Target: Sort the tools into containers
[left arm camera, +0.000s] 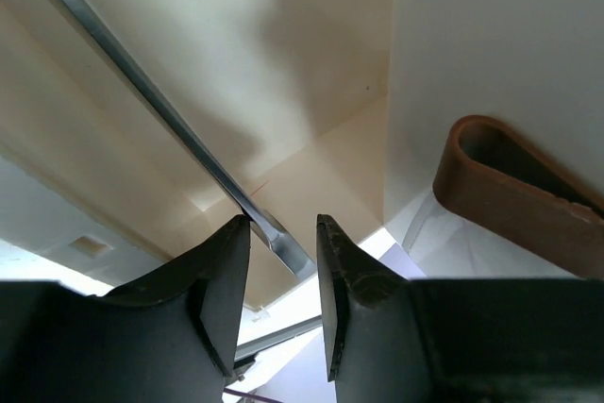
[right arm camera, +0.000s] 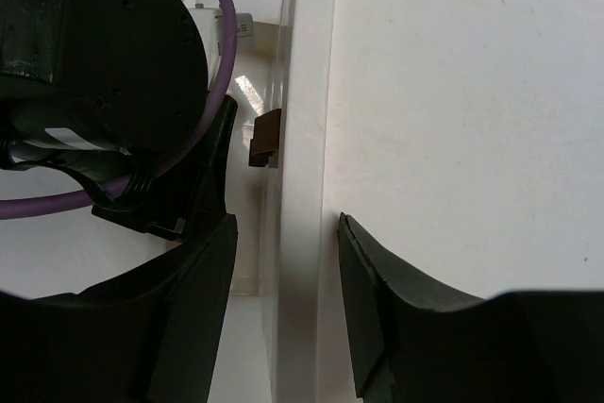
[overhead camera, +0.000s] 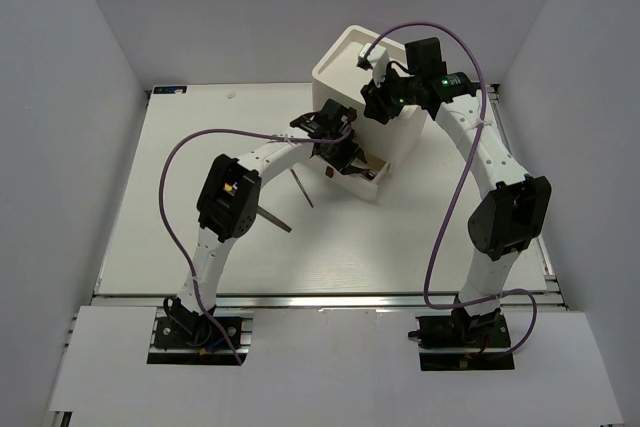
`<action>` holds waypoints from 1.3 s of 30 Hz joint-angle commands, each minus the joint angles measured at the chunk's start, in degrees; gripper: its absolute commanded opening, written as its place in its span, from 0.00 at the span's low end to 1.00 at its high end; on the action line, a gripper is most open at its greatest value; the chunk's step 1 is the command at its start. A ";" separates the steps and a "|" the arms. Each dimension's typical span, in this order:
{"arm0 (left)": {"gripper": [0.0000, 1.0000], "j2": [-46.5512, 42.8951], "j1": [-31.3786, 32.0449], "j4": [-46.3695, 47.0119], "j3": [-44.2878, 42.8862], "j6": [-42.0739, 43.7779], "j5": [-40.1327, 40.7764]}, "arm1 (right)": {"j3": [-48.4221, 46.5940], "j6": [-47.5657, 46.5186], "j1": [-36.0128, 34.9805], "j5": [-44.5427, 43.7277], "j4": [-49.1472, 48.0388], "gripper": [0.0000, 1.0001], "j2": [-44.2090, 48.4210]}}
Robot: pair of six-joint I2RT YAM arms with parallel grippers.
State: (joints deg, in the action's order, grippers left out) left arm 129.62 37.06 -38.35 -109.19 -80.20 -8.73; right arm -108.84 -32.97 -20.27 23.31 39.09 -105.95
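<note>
Inside the pulled-out drawer (overhead camera: 372, 185) of the white box (overhead camera: 335, 72), the left gripper (left arm camera: 283, 224) has its jaws partway apart. A thin metal shaft (left arm camera: 160, 106) slants down between the tips, looking loose rather than pinched, near the red-brown tab (left arm camera: 510, 186). The right gripper (right arm camera: 286, 224) sits roughly half open straddling a wall of the box, can't tell if it's actually squeezing, and two thin tools (overhead camera: 301, 188) lie on the table (overhead camera: 200, 147) just left of the drawer.
</note>
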 commanded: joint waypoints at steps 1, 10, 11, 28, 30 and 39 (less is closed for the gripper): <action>0.46 2.21 -0.23 -5.25 0.29 1.89 3.90 | 3.02 1.95 0.06 0.33 8.20 0.52 -0.92; 0.47 4.32 -0.23 -5.33 -1.73 1.98 1.35 | 3.19 2.21 0.06 0.77 8.02 0.52 -0.92; 0.46 4.76 -0.23 -5.59 -2.17 2.16 1.09 | 3.28 2.30 0.14 0.77 7.93 0.52 -0.92; 0.14 6.87 -0.23 -4.63 -3.93 5.23 -1.29 | 3.72 2.82 0.06 1.65 7.14 0.52 -0.92; 0.15 6.26 -0.23 -4.19 -4.19 5.58 -0.50 | 3.72 2.91 0.06 1.74 7.23 0.52 -1.01; 0.53 -0.15 -0.14 2.22 -5.86 12.25 0.73 | 3.98 2.74 0.06 1.39 7.32 0.52 -1.10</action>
State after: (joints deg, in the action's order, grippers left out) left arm 136.05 36.53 -38.52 -114.06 -73.76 -9.85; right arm -107.68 -32.05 -20.23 24.60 37.63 -105.54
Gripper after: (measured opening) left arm 0.522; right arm 0.526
